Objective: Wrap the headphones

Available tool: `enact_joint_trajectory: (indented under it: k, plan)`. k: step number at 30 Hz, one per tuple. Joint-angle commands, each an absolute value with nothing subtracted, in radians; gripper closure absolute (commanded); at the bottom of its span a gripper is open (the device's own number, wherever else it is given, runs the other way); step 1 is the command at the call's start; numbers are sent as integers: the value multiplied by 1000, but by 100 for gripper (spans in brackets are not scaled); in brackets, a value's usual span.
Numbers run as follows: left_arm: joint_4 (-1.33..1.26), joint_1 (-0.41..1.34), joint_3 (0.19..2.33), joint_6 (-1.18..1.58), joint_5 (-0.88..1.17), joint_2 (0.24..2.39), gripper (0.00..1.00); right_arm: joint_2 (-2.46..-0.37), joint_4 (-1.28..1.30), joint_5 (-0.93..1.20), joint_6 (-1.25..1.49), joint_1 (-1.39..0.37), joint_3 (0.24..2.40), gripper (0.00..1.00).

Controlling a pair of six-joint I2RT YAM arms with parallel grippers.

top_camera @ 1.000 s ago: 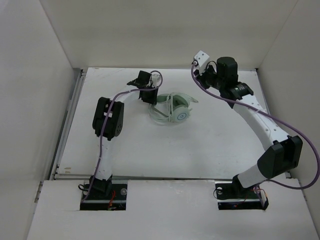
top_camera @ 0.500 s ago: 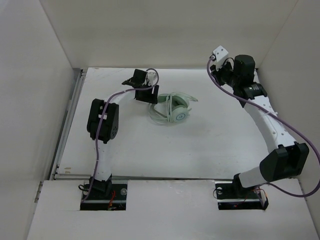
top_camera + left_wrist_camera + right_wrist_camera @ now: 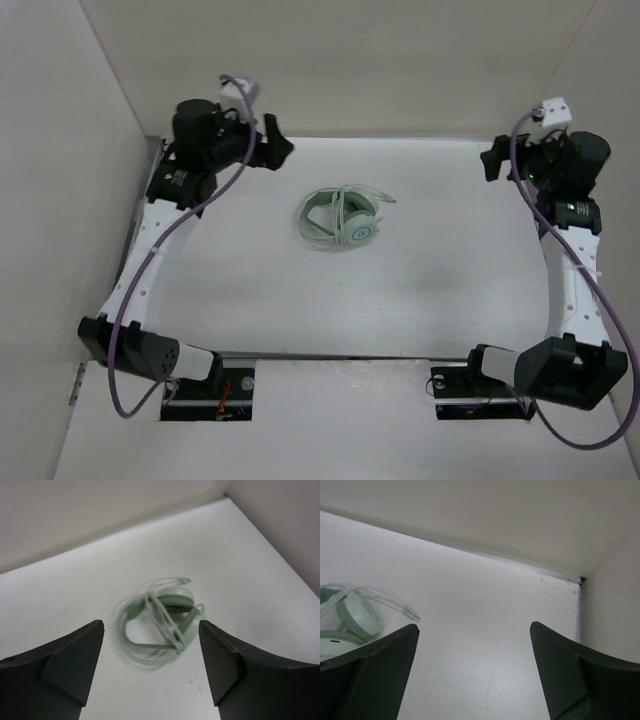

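The pale mint-green headphones (image 3: pixel 343 217) lie on the white table a little behind its middle, ear cups together, with the thin green cable looped around them (image 3: pixel 159 621). The cable's plug end (image 3: pixel 413 615) sticks out to the right of the cups. My left gripper (image 3: pixel 278 151) hangs open at the back left, well clear of the headphones, nothing between its fingers (image 3: pixel 151 630). My right gripper (image 3: pixel 489 163) is open at the back right, also empty (image 3: pixel 474 629), with the headphones off to its left.
White walls close in the table on the left, back and right. The back right corner (image 3: pixel 581 580) lies just beyond the right gripper. Thick purple robot cables (image 3: pixel 180 215) run along both arms.
Both arms have swung away from the headphones, the left one to the back left, the right one to the back right. Both grippers have opened. The headphones stay where they were.
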State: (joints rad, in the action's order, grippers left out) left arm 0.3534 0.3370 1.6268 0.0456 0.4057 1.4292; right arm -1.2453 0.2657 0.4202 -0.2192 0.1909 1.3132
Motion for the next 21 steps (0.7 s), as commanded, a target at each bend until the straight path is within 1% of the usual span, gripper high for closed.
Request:
enact_joint_trajectory:
  k: [1,3,4,6,9,13,17,21]
  plan:
    - [365,115,1498,54,339,1392,25,-1132,190,532,-49,344,1206,0]
    - [330,3,1435,60,331,1359,23,-1056,143,488,-8,419,1107,0]
    - [310,-48,1405,52,330,1345,19,-1014,126,456,-2,458,1057,0]
    - [272,-131,1352,37,328,1325,0,-954,130,376,-14,527,994,0]
    - [230,-238,1266,43,316,1302,0,-902,230,301,-41,597,960,0]
    - [183,-324,1126,-4,270,1240,0,-923,489,318,-69,653,1034,0]
    - [179,-436,1029,-40,253,1190,0,-937,691,234,-106,666,1106,0]
    - [201,-495,1009,-89,245,1146,0,-875,738,158,-150,676,1105,0]
